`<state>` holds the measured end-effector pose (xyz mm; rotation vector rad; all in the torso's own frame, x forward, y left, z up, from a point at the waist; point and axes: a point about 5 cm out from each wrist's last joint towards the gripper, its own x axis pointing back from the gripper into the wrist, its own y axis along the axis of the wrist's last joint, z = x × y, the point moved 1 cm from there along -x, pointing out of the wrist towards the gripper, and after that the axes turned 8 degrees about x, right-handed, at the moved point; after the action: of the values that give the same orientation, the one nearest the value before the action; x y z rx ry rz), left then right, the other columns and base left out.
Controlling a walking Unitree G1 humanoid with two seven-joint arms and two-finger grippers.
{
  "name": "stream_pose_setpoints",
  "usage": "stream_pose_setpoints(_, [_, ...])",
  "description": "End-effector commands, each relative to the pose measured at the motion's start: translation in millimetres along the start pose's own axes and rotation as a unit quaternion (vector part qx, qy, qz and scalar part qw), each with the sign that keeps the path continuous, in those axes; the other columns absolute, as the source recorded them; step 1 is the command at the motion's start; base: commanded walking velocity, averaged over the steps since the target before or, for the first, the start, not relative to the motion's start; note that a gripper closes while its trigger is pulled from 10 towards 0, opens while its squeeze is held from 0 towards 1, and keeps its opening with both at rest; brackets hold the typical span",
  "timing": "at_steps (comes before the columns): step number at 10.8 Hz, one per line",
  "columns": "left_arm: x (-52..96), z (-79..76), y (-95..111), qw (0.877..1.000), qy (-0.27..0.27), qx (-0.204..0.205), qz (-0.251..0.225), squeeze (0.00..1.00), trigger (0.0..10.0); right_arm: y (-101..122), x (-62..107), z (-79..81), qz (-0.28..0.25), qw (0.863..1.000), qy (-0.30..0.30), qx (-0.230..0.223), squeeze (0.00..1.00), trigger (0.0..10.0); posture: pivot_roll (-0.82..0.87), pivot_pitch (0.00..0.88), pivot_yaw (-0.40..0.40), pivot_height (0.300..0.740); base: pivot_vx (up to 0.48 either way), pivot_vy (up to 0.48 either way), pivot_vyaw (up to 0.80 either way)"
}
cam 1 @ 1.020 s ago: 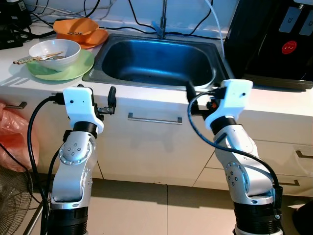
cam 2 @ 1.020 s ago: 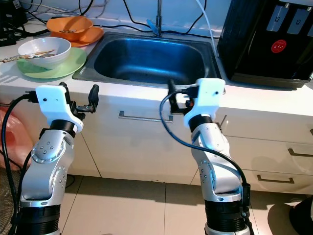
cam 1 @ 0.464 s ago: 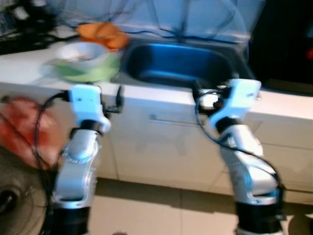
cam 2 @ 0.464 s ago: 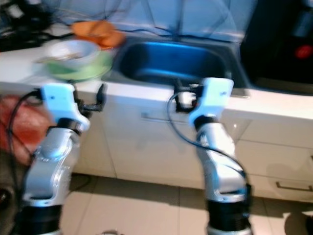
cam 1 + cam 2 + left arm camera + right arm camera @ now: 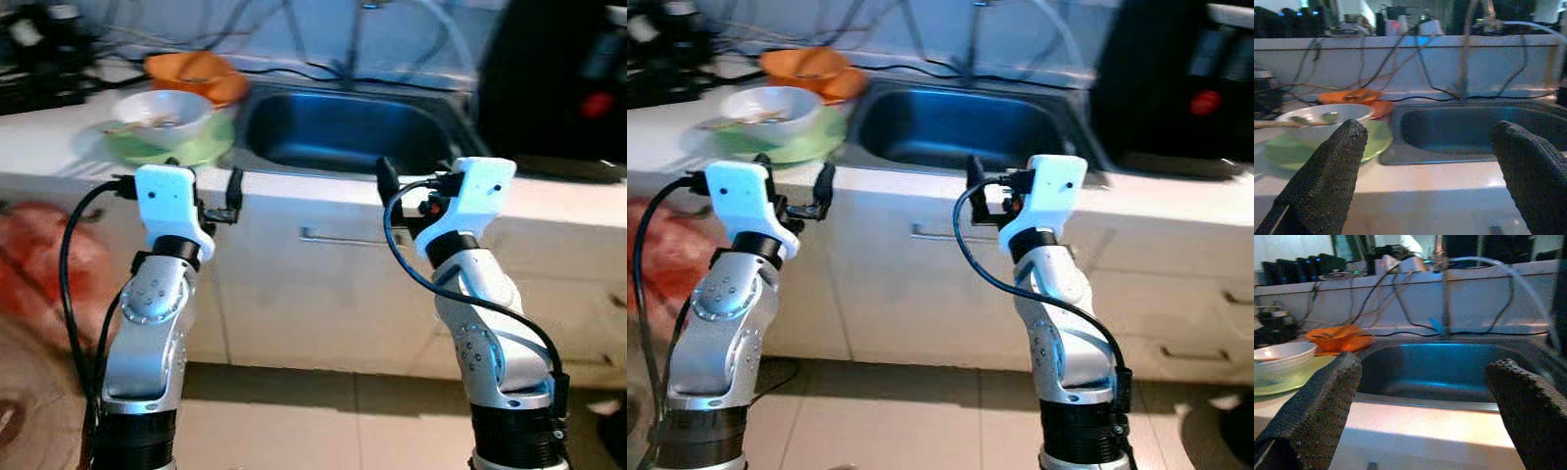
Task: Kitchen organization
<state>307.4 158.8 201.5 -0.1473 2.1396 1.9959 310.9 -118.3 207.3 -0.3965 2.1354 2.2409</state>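
1. Both silver arms are bent upward, forearms raised mid-frame.
2. The left gripper (image 5: pixel 233 191) sits centre-left, fingers spread apart.
3. The right gripper (image 5: pixel 384 179) sits centre-right, fingers likewise parted.

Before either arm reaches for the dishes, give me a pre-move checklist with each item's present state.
1. Left gripper open and holding nothing: ok, its fingers stand wide apart.
2. Right gripper open and holding nothing: ok.
3. White bowl sitting on the green plate: ok, with utensils lying in the bowl.
4. Orange dishes stacked behind them on the counter: ok.
5. Sink free to take dishes: ok, nothing shows in the basin.
6. Grippers above counter height: ok, both sit in front of the counter edge, higher than it.
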Motion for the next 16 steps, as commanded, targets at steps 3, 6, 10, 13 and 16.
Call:
stream_pose_setpoints(3, [-1.4,-4.6,7.8,1.000,-0.011,-0.001,-0.014,0.00,10.0,0.4,2.1,-5.4,-0.006,1.000,-0.012,0.018,0.00,10.0,0.03,0.006,-0.047,0.740,0.360,0.000,0.00])
stream_pose_setpoints(6, [-1.7,-3.8,7.4,1.000,-0.010,-0.001,-0.012,0.00,10.0,0.0,1.7,-5.2,-0.007,1.000,-0.013,0.022,0.00,10.0,0.04,0.008,-0.046,0.740,0.442,0.000,0.00])
stream_pose_setpoints(10, [-1.7,-5.0,6.8,1.000,-0.009,-0.001,-0.007,0.00,10.0,-1.7,2.1,-4.7,-0.007,1.000,-0.015,0.024,0.00,10.0,0.04,0.012,-0.043,0.740,0.410,0.142,0.00])
stream_pose_setpoints(13, [-1.8,-7.7,7.0,1.000,-0.009,0.003,-0.010,0.00,10.0,-1.6,1.9,-3.7,-0.014,0.999,-0.017,0.024,0.00,10.0,0.04,0.011,-0.040,0.740,0.000,0.000,0.00])
stream_pose_setpoints(16, [-1.9,-6.6,6.5,1.000,0.003,0.017,-0.010,0.00,10.0,-1.9,1.8,-4.8,-0.015,1.000,-0.020,0.019,0.00,10.0,0.04,0.012,-0.039,0.740,0.000,0.000,0.00])
